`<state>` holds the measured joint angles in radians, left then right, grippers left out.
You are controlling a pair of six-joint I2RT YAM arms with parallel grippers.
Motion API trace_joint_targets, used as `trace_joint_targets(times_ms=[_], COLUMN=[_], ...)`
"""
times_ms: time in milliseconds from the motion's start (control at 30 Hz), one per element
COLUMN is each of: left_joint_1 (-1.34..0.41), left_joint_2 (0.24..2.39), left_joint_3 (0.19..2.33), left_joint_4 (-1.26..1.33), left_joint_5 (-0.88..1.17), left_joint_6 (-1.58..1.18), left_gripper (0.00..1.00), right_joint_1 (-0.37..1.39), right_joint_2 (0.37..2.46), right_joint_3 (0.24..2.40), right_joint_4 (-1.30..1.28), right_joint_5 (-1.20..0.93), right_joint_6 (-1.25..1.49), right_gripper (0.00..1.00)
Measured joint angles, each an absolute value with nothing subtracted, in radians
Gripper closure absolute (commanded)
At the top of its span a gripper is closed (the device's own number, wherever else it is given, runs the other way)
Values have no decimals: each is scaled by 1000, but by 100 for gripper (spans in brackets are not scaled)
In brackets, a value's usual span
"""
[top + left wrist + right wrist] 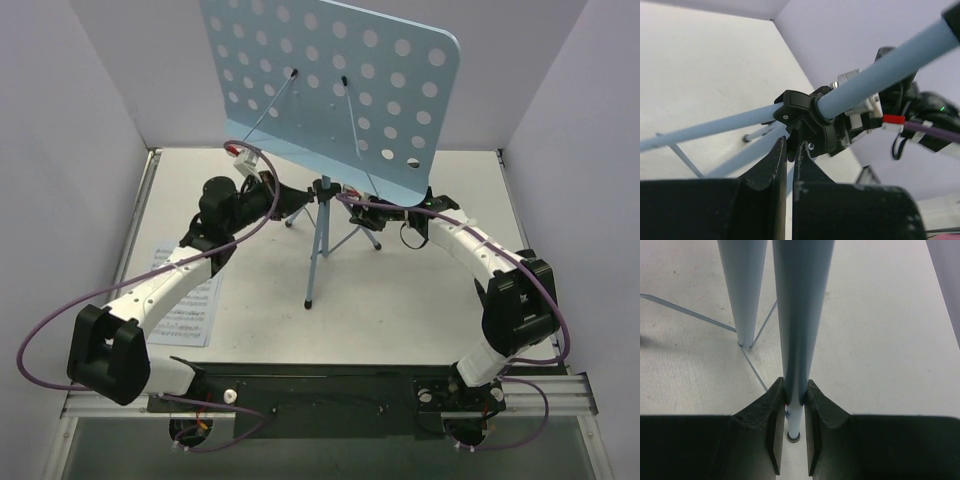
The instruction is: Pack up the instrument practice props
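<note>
Music stand (318, 238) is upright at mid-desk (420, 320), its tripod hub between the two claws. The left claw (790, 150) is pinched narrow on a small tab of the black collar (807, 117), where the pale-blue tubes meet. The right claw (795, 395) is clamped around one tripod leg (800, 300), whose long axis runs straight away from the fingers to its foot on the desk. The collar lies just ahead of the left claw, so that arm looks the nearer for loosening it. A sheet-music page (190, 305) lies flat under the left arm.
</note>
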<state>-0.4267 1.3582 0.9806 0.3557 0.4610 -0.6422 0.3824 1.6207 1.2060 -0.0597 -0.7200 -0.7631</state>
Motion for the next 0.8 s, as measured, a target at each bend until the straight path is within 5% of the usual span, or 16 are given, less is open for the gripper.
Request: trace_joint_targets(times_ms=[233, 467, 567, 800], left_joint_1=[-431, -398, -327, -148], left_joint_2=[1323, 1289, 1283, 1271], left_joint_3=[965, 987, 996, 901], left_joint_4=[234, 36, -56, -107], left_joint_5=[327, 317, 290, 244], left_joint_6=[-1242, -1712, -1748, -1390], left_gripper=[100, 60, 42, 44], right_joint_1=[392, 411, 413, 407], right_joint_2=[1618, 1608, 1606, 1602], right_joint_3=[1208, 1207, 1207, 1208], right_joint_4=[-72, -71, -80, -109], right_joint_5=[-719, -720, -709, -711], right_joint_6=[-760, -760, -761, -764], right_gripper=[99, 99, 99, 99])
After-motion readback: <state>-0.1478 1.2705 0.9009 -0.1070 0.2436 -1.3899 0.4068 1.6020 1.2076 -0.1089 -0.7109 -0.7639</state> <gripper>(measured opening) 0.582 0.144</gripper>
